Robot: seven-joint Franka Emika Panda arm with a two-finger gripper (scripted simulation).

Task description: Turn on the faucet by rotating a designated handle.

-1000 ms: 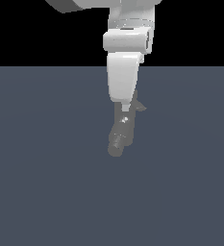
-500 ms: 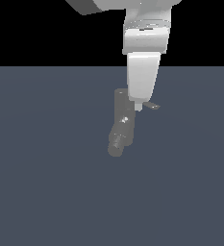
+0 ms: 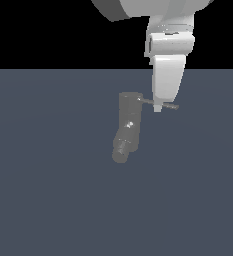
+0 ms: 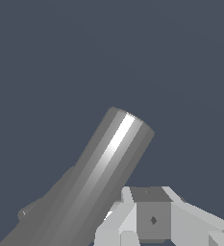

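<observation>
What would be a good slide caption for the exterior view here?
White robot arm's gripper lowered onto the thin handle jutting from a gray faucet.

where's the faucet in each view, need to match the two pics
Exterior view: the faucet stands near the middle, a gray upright cylinder, its spout angling down toward the exterior view's left.
Wrist view: the faucet is the large, glossy, tilted cylinder filling the foreground.
Shared landmark: the gripper, right beside the faucet's top in both views.
</observation>
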